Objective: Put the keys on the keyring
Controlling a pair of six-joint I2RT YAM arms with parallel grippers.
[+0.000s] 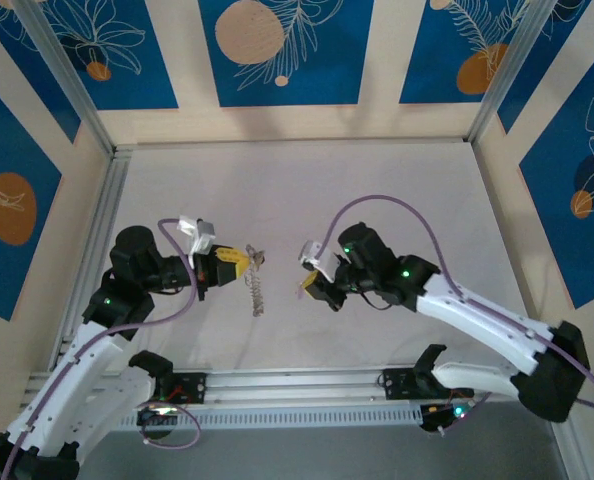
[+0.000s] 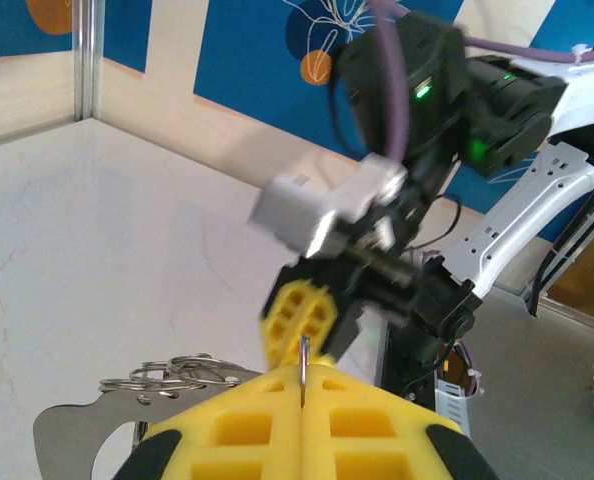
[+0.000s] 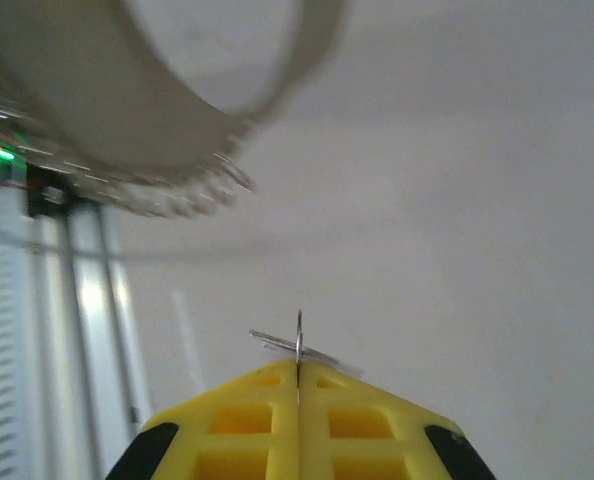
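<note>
Pale tabletop, blue walls round it: L jaws pinch keyring, R jaws pinch key nearby.

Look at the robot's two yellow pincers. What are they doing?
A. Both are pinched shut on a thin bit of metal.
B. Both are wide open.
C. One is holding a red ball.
A: the left pincer is pressed shut on a thin metal sliver that pokes up from between its fingers, and the right pincer is shut on a second metal sliver.
</note>
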